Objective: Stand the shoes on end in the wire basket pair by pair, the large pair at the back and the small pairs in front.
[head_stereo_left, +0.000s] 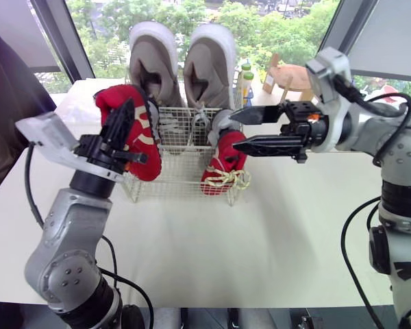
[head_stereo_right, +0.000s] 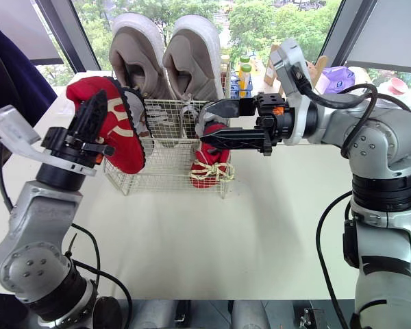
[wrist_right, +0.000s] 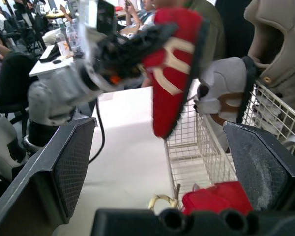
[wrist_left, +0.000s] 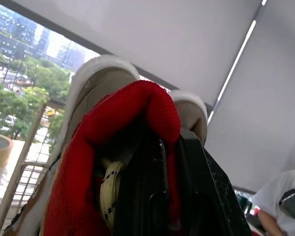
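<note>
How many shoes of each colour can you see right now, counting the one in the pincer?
Beige: 2, large beige shoes standing at the back of the wire basket.
Red: 2, one red shoe in the left pincer, one at the basket's front.
Grey: 2, small grey shoes.
Total: 6.

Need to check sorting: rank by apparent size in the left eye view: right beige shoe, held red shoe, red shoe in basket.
1. right beige shoe
2. held red shoe, nearer, so unsure
3. red shoe in basket, partly covered by the right gripper
</note>
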`<state>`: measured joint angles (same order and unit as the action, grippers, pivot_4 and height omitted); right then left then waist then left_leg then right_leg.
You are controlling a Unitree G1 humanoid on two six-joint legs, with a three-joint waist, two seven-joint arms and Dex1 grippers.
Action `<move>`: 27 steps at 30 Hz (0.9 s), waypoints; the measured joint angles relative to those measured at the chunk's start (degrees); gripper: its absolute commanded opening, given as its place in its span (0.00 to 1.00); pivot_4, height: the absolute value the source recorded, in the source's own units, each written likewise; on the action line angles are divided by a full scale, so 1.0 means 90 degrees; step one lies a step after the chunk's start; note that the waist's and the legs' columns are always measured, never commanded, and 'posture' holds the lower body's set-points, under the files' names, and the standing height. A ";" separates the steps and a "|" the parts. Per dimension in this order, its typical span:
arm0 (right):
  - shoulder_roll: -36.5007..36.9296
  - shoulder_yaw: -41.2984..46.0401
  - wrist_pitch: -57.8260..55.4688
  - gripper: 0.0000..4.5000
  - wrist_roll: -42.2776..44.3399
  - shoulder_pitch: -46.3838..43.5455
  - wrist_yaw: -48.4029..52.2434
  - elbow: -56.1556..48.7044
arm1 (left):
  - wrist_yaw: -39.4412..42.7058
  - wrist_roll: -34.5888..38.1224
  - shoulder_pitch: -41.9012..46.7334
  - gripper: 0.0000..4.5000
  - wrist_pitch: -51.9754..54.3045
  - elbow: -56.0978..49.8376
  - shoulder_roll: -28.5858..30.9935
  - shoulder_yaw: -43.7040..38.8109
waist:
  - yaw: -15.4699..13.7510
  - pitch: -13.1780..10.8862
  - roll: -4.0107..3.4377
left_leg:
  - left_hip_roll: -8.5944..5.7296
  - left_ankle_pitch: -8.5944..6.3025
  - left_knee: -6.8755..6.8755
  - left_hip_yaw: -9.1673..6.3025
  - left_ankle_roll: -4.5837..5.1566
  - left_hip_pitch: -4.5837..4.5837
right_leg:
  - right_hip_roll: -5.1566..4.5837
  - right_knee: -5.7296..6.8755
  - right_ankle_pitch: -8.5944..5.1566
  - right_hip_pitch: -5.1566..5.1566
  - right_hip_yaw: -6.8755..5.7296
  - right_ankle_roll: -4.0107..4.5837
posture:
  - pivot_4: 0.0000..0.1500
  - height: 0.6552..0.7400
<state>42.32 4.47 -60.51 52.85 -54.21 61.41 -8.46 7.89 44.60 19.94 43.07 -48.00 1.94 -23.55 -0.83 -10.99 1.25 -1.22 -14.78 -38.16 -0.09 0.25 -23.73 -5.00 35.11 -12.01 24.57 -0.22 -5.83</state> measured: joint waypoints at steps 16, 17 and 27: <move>0.0160 0.0314 -0.0170 1.00 0.0267 0.0396 -0.0495 -0.0275 | 0.0730 -0.1257 -0.0598 0.01 -0.2340 0.1037 0.0434 0.1704 | 0.0008 0.0040 -0.0051 | 0.0010 -0.0006 -0.0001 0.0007 0.0013 0.0031 | 0.0009 0.0000 -0.0002 -0.0025 0.0000 0.0002 | 1.00 1.00; 0.0156 0.0312 -0.0165 1.00 0.0267 0.0396 -0.0492 -0.0271 | 0.0625 -0.1231 -0.0455 0.01 -0.2287 0.1050 0.0484 0.1678 | 0.0004 0.0039 -0.0051 | 0.0010 -0.0006 -0.0002 0.0006 0.0014 0.0030 | 0.0009 0.0000 -0.0002 -0.0025 0.0000 0.0002 | 1.00 1.00; 0.0146 0.0298 -0.0033 1.00 0.0249 0.0395 -0.0399 -0.0113 | 0.0277 -0.1226 -0.0407 0.01 -0.2307 0.1073 0.0657 0.1830 | 0.0009 0.0038 -0.0049 | 0.0008 -0.0006 -0.0002 0.0006 0.0014 0.0028 | 0.0011 0.0000 -0.0001 -0.0025 0.0000 -0.0001 | 1.00 1.00</move>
<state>43.64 7.16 -60.81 55.09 -50.65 57.81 -9.47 10.38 33.56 16.28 22.30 -38.34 7.85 -7.08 -0.76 -10.65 0.81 -1.14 -14.83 -38.19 -0.03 0.38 -23.48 -4.90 35.10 -12.02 24.35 -0.22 -5.84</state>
